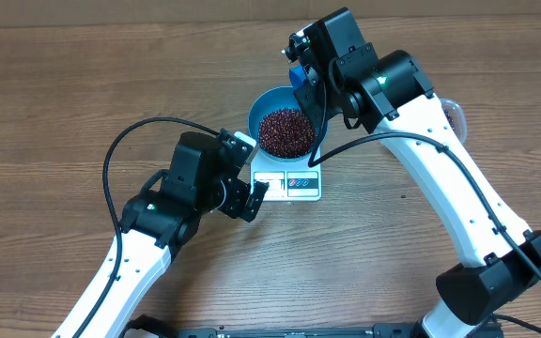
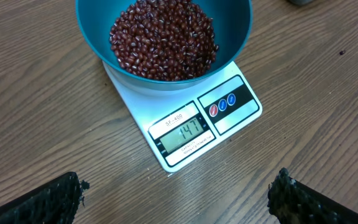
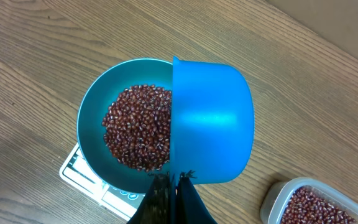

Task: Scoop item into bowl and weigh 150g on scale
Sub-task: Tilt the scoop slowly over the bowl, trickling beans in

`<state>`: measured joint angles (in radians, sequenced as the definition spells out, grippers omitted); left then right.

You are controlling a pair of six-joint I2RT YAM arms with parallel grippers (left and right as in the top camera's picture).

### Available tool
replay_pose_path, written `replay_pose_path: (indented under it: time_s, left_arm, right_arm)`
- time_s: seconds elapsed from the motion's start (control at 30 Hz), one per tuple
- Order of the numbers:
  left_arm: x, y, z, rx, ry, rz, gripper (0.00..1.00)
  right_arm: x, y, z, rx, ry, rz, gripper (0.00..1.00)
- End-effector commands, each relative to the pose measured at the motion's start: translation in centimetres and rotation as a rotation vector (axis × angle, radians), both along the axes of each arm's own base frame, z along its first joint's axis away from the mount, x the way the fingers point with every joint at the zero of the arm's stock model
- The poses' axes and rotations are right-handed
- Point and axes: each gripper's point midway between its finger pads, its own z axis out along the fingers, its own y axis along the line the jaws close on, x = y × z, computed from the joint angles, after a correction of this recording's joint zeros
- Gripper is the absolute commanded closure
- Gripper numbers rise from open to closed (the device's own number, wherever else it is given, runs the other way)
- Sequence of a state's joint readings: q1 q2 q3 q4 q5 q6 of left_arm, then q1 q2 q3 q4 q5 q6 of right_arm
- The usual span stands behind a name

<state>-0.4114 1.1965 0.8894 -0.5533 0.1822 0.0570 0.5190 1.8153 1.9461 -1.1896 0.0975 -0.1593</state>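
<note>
- The step in hand looks like the final top-up: the right fingers (image 3: 161, 200) are pressed together on the handle end of the small blue scoop (image 3: 210, 124)
- The scoop hangs tipped over the far rim of the bowl (image 3: 92, 121), underside toward the wrist camera, so I cannot tell whether any beans are left inside it
- The display (image 2: 185, 132) on the scale (image 2: 135, 106) reads 147, so I judge the weighing almost done and just short of target
- The next move calls for a very small addition, a few beans shaken out gently with the readout in view; a full tip would probably overshoot
- The left fingers (image 2: 51, 199) stand wide apart and hold nothing, well above the surface (image 2: 36, 93) just in front of the scale
- The beans (image 2: 163, 40) are small, glossy, dark red-brown ovals, heaped across the bowl's floor and well below its rim
- The bowl sits on the scale's rear part and leaves the display and buttons uncovered
- More beans lie in a clear tub (image 3: 275, 202) beside the bowl
</note>
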Motion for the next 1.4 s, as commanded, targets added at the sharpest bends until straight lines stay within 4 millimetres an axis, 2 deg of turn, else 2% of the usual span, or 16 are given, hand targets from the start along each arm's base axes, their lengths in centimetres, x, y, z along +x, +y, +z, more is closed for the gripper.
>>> replay_pose_path:
  time_s: [0.0,1.37]
  left_arm:
    - [0.12,0.19,-0.23,0.001,0.009,0.017,0.0]
    - [0.12,0.19,-0.24,0.001,0.009,0.017,0.0]
  right_arm:
    - [0.07,-0.01,1.69,0.009,-0.048,0.002,0.96]
    - [0.5,-0.3,1.92,-0.052,-0.088,0.057,0.96]
